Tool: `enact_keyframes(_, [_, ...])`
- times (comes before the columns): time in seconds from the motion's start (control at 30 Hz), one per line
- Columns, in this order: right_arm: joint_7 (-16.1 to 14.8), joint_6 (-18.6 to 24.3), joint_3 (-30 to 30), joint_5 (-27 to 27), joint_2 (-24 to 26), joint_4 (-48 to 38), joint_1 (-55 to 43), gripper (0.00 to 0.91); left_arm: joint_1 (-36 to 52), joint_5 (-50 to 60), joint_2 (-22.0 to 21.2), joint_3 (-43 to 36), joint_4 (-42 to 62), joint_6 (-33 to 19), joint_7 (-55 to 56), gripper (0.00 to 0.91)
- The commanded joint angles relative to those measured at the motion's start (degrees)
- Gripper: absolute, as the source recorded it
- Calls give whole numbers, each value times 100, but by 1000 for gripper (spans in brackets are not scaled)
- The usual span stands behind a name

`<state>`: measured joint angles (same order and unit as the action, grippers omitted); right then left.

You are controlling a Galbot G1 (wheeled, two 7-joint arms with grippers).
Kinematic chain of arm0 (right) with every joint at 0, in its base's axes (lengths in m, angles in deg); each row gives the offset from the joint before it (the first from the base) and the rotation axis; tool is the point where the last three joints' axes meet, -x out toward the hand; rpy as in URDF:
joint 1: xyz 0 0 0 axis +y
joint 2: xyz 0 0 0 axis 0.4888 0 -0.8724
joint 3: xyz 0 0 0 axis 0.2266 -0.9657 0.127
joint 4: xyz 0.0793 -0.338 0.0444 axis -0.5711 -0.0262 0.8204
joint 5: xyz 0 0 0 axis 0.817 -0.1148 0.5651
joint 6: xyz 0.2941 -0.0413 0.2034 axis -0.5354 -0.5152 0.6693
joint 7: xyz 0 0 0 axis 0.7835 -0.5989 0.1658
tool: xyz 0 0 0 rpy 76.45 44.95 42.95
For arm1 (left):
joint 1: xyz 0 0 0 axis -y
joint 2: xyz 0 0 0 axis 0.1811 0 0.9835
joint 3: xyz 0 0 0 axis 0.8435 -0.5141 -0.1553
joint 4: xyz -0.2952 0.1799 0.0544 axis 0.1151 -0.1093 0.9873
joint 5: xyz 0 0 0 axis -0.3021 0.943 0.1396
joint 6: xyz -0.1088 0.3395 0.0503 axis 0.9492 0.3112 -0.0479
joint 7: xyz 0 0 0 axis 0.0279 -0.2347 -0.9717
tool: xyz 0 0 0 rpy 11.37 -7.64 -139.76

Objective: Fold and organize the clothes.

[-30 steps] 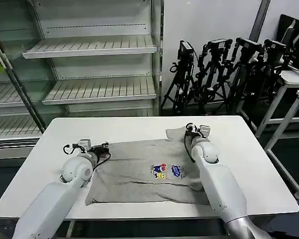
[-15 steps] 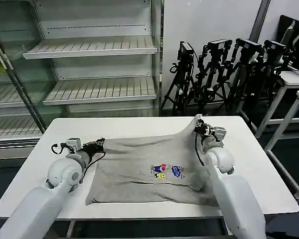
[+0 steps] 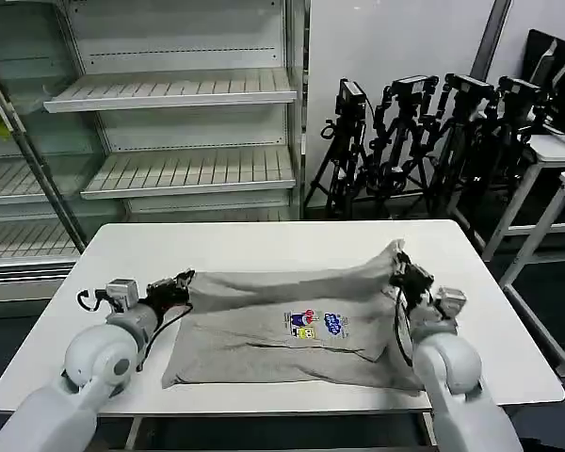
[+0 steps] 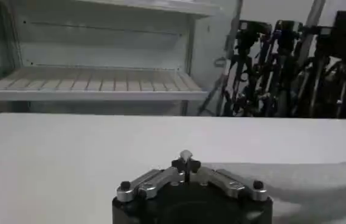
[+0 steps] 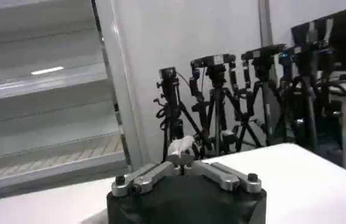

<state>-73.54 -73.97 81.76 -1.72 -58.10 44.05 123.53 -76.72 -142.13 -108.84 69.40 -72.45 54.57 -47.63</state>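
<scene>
Both end effectors pinching the grey shirt (image 3: 282, 320)

Left end effector (image 3: 182, 282) and right end effector (image 3: 397, 268) are each clamped on a far corner, lifted off the desk (image 3: 264, 240).

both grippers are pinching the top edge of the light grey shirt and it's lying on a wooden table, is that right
Not quite: the table is white, not wooden, as the head view shows. The left gripper and right gripper do pinch the top edge of the light grey short-sleeved shirt.

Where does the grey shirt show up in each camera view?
Head view: grey shirt spread mid-table, far edge lifted between left gripper and right gripper.
Left wrist view: a pinched tip at the fingers, cloth trailing off.
Right wrist view: a pinched tip at the fingers.
Shared landmark: white table.
</scene>
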Motion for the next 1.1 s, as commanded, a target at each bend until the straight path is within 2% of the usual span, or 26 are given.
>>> enact_keyframes(0.03, [-62,23,422,-383,-240,882,1533,0,-1021,392,58,288,-491,-4,-116,50])
enact_keyframes(0.3, [-46,-39,368,-759,-353,855,1859,0,-1235,945,-15,123,-356,-9,-267,50])
enact_keyframes(0.33, [-35,-50,356,-781,-356,850,1865,0,-1218,990,-48,98,-293,-8,-281,181])
enact_keyframes(0.37, [-35,-125,347,-789,-357,852,1871,0,-1200,1012,-74,67,-224,-9,-274,453])
enact_keyframes(0.4, [-21,-239,334,-814,-355,862,1874,907,-1182,1020,-89,49,-198,-9,-264,907])
enact_keyframes(0.5, [-56,-463,288,-1007,-372,906,1902,907,-1179,992,-156,55,-134,-11,-214,907])
enact_keyframes(0.57, [-238,-324,276,-1402,-362,930,1972,907,-1215,914,-193,123,-170,-14,-214,907])
enact_keyframes(0.63, [-265,-195,282,-1609,-360,977,2035,907,-1284,830,-262,257,-291,-23,-196,907])
enact_keyframes(0.8, [-201,143,466,-1590,-359,1212,2208,907,-1512,343,-593,768,-631,-157,53,907])
enact_keyframes(0.87, [-234,293,522,-1636,-362,1356,2365,907,-1577,143,-851,1047,-670,-236,203,907])
enact_keyframes(1.0, [-244,392,605,-1736,-389,1592,2673,907,-1864,-909,-1235,1473,-826,-370,564,907])
enact_keyframes(1.1, [-105,438,681,-1724,-404,1465,2692,907,-2173,-784,-1449,1520,-874,-578,571,907])
